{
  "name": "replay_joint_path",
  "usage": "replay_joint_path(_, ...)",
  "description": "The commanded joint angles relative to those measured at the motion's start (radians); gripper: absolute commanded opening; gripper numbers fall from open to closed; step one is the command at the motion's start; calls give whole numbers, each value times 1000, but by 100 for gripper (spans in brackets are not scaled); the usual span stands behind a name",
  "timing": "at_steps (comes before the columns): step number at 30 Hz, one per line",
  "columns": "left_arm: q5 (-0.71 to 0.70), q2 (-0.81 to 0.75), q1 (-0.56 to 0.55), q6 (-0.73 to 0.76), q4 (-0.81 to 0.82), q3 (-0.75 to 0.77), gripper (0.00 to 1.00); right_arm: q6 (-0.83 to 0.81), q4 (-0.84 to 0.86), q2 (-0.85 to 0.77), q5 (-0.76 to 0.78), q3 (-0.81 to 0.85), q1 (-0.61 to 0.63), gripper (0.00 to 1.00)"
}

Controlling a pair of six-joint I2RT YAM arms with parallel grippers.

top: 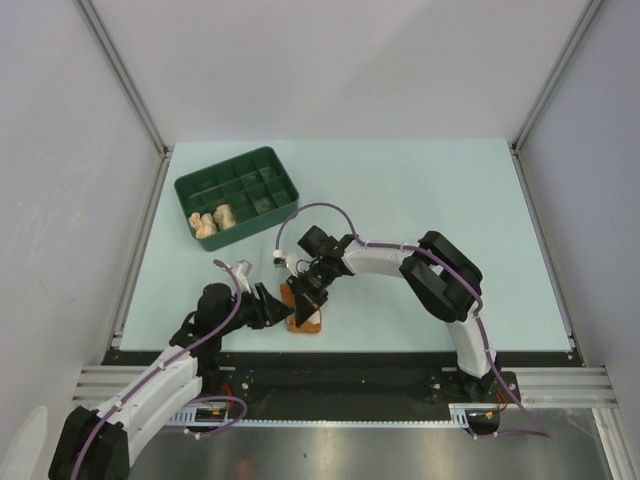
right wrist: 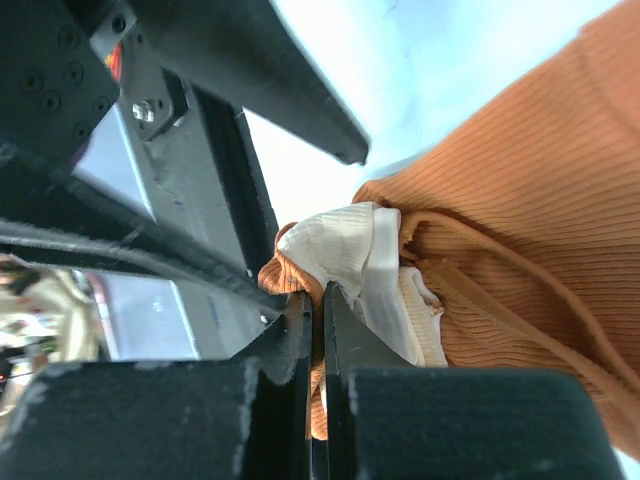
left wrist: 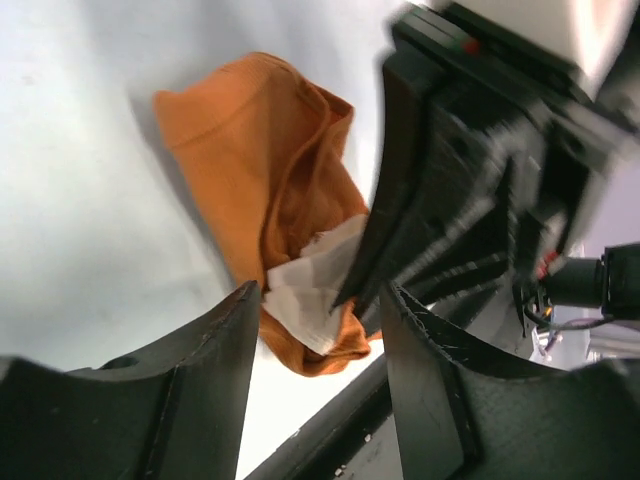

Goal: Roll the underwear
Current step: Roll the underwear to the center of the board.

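Observation:
The rust-orange underwear (top: 307, 320) lies partly rolled near the table's front edge, its cream edging (left wrist: 312, 290) turned outward. My right gripper (top: 301, 298) reaches down onto it from the right and is shut on a fold of the cloth (right wrist: 300, 268) at the cream edge. From the left, my left gripper (left wrist: 320, 335) stands open with its two fingers either side of the garment's near end, not clamping it. Two pale rolled underwear, a peach one (top: 203, 226) and a cream one (top: 224, 215), sit in the green tray.
The dark green compartment tray (top: 262, 166) stands at the back left of the pale table. The table's black front rail (left wrist: 330, 420) runs just below the orange garment. The two grippers are very close together over the cloth.

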Motion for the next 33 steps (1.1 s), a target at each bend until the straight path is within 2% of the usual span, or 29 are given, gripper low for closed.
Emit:
replay_joint_path(1, 51, 6, -39, 13, 68, -117, 56, 57, 67, 62, -51, 46, -41, 0)
replay_joint_path(7, 72, 66, -91, -10, 186, -149, 53, 85, 64, 113, -63, 89, -69, 0)
replay_joint_path(17, 3, 66, -115, -29, 123, -141, 46, 109, 78, 156, -86, 130, -107, 0)
replay_joint_path(19, -8, 55, -119, -38, 114, -148, 35, 117, 83, 159, -89, 129, -115, 0)
replay_joint_path(21, -14, 55, -122, -41, 113, -149, 31, 125, 93, 162, -100, 130, -124, 0)
replay_joint_path(23, -15, 77, -123, -41, 123, -149, 22, 125, 98, 164, -103, 127, -126, 0)
replay_joint_path(26, -18, 130, -123, -41, 154, -146, 20, 123, 101, 167, -108, 127, -129, 0)
replay_joint_path(29, 0, 199, -126, -39, 206, -146, 23, 128, 106, 173, -105, 129, -129, 0)
replay_joint_path(30, 3, 213, -128, -39, 215, -146, 19, 132, 109, 175, -103, 126, -130, 0)
replay_joint_path(32, -3, 236, -128, -36, 222, -138, 1, 148, 123, 178, -101, 124, -135, 0)
replay_joint_path(33, -12, 242, -128, -41, 211, -135, 1, 151, 126, 179, -103, 125, -139, 0)
